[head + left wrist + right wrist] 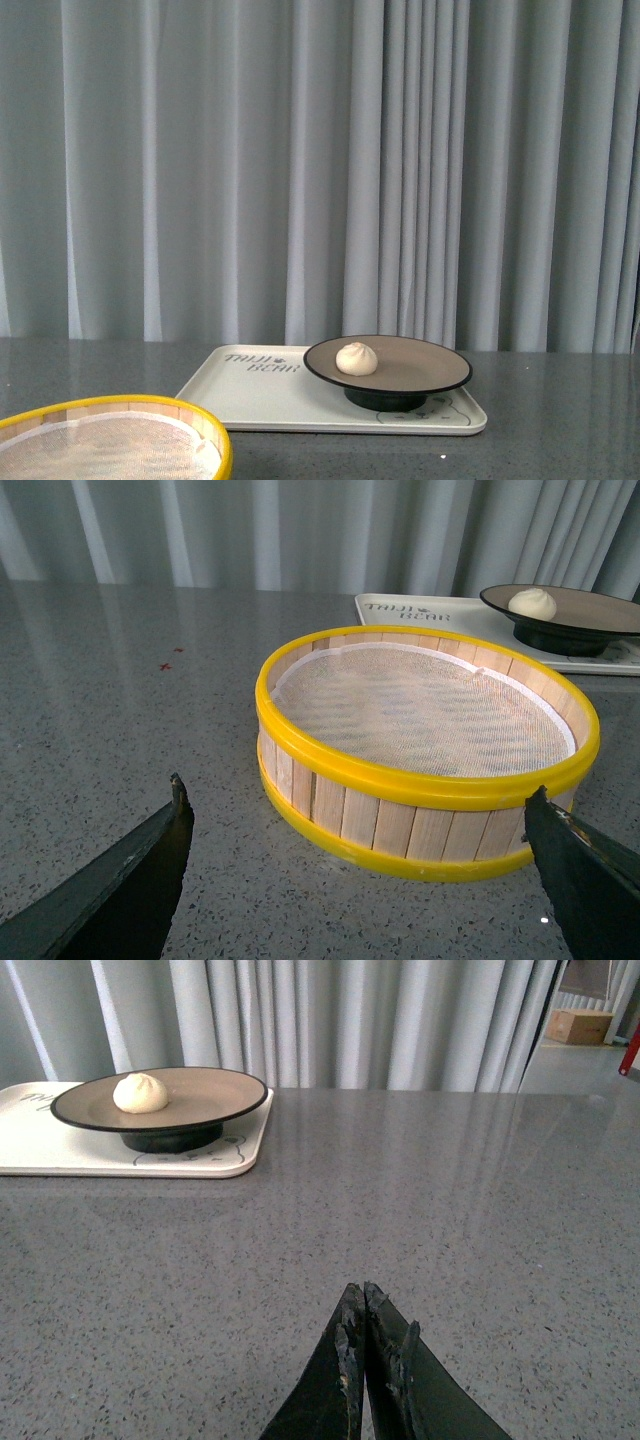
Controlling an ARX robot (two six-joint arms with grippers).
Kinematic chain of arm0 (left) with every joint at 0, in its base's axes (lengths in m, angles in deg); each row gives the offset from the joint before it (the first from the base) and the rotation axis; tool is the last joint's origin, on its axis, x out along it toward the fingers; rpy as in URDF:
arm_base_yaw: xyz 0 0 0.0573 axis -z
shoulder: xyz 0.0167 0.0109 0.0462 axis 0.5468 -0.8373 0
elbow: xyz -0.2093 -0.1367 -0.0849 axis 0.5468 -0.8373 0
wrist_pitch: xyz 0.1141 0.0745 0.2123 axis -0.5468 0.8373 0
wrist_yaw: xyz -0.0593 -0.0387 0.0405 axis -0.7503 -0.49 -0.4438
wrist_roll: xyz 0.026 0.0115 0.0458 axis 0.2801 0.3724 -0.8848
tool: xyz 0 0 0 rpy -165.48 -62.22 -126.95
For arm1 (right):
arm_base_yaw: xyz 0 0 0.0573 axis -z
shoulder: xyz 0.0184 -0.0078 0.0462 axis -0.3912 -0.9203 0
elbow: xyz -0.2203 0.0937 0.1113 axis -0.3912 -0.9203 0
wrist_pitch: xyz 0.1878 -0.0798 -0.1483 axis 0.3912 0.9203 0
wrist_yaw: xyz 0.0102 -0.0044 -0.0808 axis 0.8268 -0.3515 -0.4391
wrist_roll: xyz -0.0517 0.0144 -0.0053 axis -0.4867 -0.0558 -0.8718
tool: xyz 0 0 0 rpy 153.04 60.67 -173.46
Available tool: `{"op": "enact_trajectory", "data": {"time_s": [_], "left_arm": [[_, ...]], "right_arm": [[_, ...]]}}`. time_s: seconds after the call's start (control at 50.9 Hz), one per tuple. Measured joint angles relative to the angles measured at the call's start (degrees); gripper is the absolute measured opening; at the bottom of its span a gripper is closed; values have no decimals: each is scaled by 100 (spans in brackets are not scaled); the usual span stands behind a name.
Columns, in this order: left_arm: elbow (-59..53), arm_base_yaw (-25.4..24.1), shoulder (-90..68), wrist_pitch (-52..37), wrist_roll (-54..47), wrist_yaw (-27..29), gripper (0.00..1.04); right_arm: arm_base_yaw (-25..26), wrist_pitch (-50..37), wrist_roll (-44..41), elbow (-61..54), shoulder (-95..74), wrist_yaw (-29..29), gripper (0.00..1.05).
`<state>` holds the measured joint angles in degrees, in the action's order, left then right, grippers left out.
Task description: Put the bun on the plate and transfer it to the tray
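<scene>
A grey speckled stone tabletop [560, 420] stands before a pale grey pleated curtain [320, 160]. On it lies a flat rectangular cream-white plastic tray [260, 395] with rounded corners and grey lettering.

The wide round shallow plate [420, 365], matte beige-brown inside with a thin black rim and black foot, stands on the tray, toward the end farthest from the lettering. The small round cream-white steamed bun [357, 358] with a pleated top sits on the plate, off its centre on the side nearer the lettering.

Judged from this layout, both parts of the task look complete: the bun is on the plate and the plate is on the tray. Nothing appears left except for the arms to keep clear.

A round wooden steamer basket [420, 770] with yellow rims and a white mesh liner stands near the tray, on the lettering side and closer to the robot. It is empty.

The left gripper [360, 830] is spread wide with nothing between its dark fingers, facing the basket and not touching it. The right gripper [364, 1305] has its fingers pressed together, empty, low over bare tabletop well apart from the tray, on the plate's side.
</scene>
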<state>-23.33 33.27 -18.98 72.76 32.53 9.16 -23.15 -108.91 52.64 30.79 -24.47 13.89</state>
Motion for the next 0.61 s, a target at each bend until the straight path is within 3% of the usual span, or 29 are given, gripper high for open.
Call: {"op": "enact_trajectory", "data": {"time_s": [0.255,0.609], "left_arm": [[0,0,0,0,0,0,98],[0,0,0,0,0,0,98]], "right_arm": [[2,326,0,-501,885,0,2],[2,1631,2,-566,2280,0,2]]}}
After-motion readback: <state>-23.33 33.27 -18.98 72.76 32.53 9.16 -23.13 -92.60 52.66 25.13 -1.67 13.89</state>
